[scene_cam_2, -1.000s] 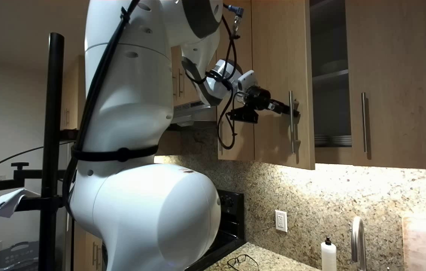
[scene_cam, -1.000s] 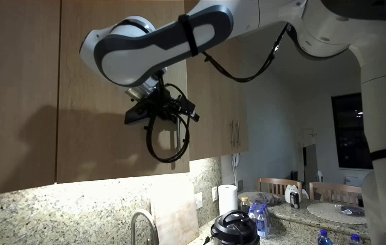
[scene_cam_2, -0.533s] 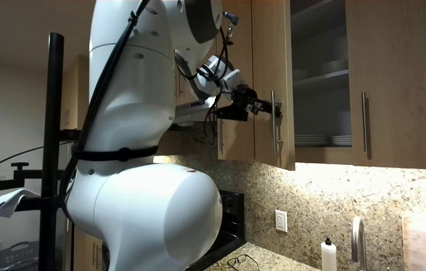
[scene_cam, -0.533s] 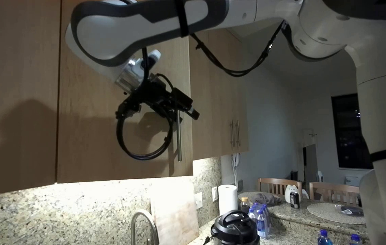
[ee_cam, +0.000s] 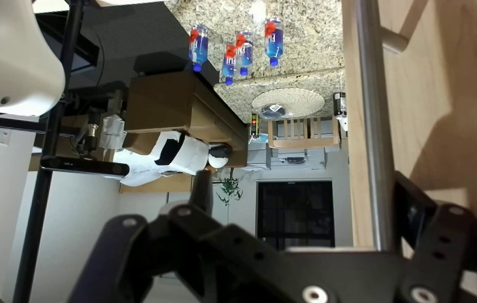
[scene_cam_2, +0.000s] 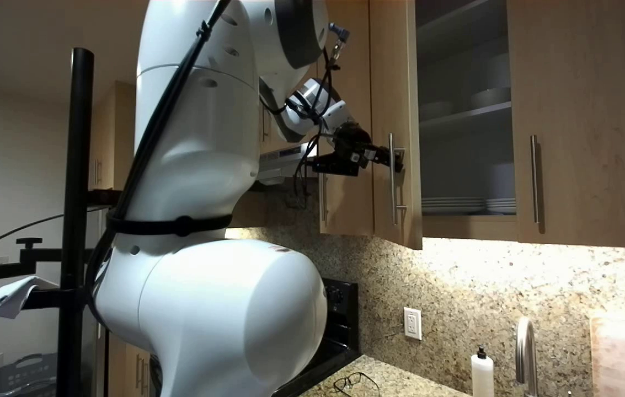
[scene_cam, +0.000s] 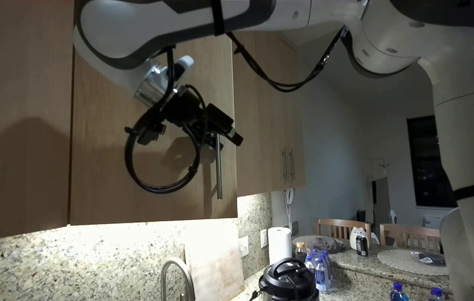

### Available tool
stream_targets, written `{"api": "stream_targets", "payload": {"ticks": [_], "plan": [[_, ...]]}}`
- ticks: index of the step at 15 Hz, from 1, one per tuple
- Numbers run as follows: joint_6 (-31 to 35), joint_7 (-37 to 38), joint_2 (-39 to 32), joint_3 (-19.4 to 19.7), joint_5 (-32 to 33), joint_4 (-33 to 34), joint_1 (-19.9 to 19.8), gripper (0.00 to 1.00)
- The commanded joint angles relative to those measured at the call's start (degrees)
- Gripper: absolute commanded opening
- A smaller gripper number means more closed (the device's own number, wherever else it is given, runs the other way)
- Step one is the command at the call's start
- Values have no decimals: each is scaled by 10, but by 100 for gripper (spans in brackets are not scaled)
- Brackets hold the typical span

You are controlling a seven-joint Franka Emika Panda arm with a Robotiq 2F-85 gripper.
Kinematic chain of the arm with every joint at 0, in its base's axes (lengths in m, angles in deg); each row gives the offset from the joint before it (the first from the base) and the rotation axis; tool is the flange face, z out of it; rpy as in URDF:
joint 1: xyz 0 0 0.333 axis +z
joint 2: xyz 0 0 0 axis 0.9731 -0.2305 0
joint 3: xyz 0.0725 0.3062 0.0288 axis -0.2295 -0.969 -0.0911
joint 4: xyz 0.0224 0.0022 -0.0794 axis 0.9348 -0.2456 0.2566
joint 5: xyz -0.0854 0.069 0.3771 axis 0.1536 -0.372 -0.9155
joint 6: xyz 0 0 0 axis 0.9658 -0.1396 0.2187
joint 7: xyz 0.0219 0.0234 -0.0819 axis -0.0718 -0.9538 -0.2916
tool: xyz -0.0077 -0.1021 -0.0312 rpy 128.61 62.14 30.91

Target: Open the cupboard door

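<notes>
wrist view, lower right: the handle (ee_cam: 375, 126) of the cupboard door (ee_cam: 444, 105) runs between the spread fingers (ee_cam: 413, 195) of the gripper (ee_cam: 305, 191) – wide apart, nothing clamped – and lies close by the one tucked on the door side; whether they touch i can't tell. my guess is that this one serves as a hook, the standoff post (ee_cam: 395, 41) leaving it room to draw the door without a squeeze. right of upper centre in an exterior view, the cupboard door (scene_cam_2: 400, 116) stands swung out, baring plates (scene_cam_2: 453, 205); i'd call the task nearly done, a wider swing perhaps wanted.
</notes>
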Motion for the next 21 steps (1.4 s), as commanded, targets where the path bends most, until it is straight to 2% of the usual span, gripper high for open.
{"api": "stream_targets", "payload": {"ticks": [1, 13, 16, 19, 21], "plan": [[-38, 0, -32, 3, -9, 40, -1, 100], [-129, -48, -132, -3, 91, 142, 48, 100], [-105, -84, -129, -5, 127, 133, 49, 100], [-21, -149, -126, -5, 165, 144, 52, 100], [31, -183, -122, -2, 166, 151, 51, 100]]}}
